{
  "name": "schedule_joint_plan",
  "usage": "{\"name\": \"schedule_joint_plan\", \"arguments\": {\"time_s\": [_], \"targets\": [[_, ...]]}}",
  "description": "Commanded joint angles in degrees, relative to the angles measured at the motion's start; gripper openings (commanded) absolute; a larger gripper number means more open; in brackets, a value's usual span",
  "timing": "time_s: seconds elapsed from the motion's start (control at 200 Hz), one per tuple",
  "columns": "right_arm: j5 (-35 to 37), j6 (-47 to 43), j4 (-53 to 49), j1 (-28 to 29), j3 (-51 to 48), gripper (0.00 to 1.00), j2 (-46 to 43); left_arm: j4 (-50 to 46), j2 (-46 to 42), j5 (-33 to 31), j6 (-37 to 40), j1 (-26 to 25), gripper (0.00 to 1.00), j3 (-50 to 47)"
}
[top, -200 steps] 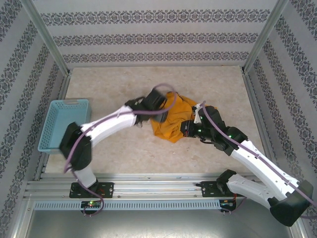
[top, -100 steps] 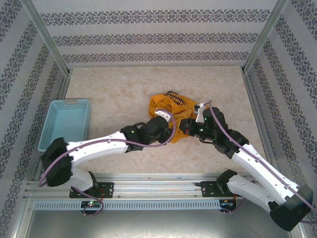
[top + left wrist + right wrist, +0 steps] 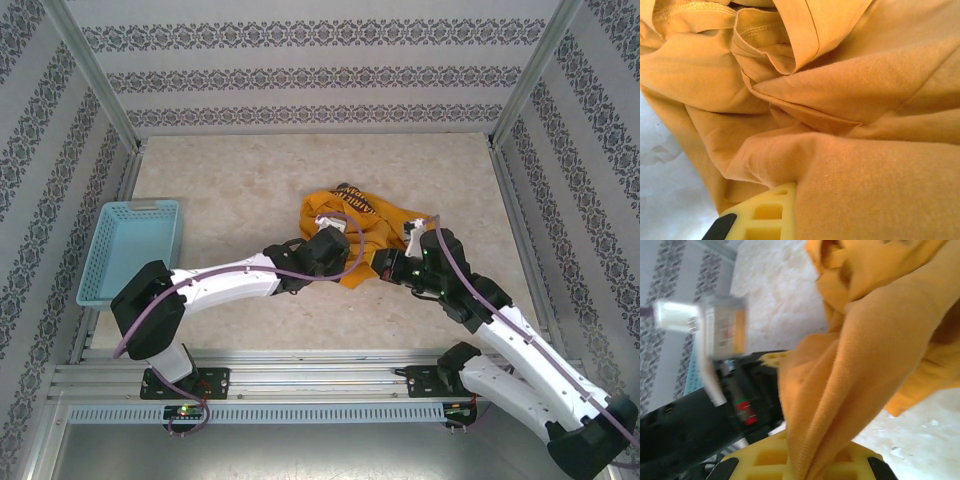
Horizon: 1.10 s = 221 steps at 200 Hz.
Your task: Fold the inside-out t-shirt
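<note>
Plainly a heap: t-shirt (image 3: 352, 215) bunched just ahead of left gripper (image 3: 333, 235), touching right gripper (image 3: 388, 266). Right pinches a fold between its pads (image 3: 765, 459); left buried in cloth, grip unreadable. Fabric light, limp, clingy; judge hem or shoulder seams the best holds. Pale table (image 3: 220, 190) smooth; basket (image 3: 140, 206) well left; patterned walls (image 3: 300, 75) enclose.

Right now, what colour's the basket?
The basket is light blue; the top external view shows it best.
</note>
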Motion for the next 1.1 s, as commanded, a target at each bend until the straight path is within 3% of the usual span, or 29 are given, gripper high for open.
{"name": "schedule_joint_plan", "arguments": {"time_s": [0.0, 0.175, 0.29, 0.4, 0.555, 0.729, 0.909, 1.099], "targets": [[-0.85, 2.06, -1.69, -4.22, -2.93, 0.0, -1.39, 3.7, -0.97, 1.96, 1.65, 0.3, 0.0, -1.33], [-1.74, 0.06, -6.93, -14.62, -5.2, 0.0, -1.39, 7.39, -0.15, 8.49, 4.64, -1.29, 0.0, -2.72], [-2.59, -2.61, -8.27, -21.56, -8.32, 0.23, -1.01, 7.34, 2.78, 9.93, 7.26, -3.87, 0.0, -1.06], [-1.93, -6.62, -10.91, -23.97, -9.11, 0.33, -0.69, 7.42, 6.15, 12.44, 7.21, -5.29, 0.0, 1.48], [-1.38, -8.89, -16.24, -22.71, -7.96, 0.41, -5.02, 8.64, 9.79, 15.93, 5.31, -5.94, 0.0, 4.25], [-1.78, -4.2, -16.99, -16.93, -10.37, 0.37, -11.08, 10.39, 10.55, 17.55, 5.21, -5.95, 0.0, 4.71], [1.86, 1.84, -10.64, -5.88, -14.68, 0.37, -13.55, 10.78, 10.91, 18.23, 4.93, -5.94, 0.0, 4.27], [2.55, -1.82, 0.71, -4.73, -20.56, 0.37, -7.19, 10.87, 10.42, 18.04, 4.81, -5.9, 0.0, 3.78]]}}
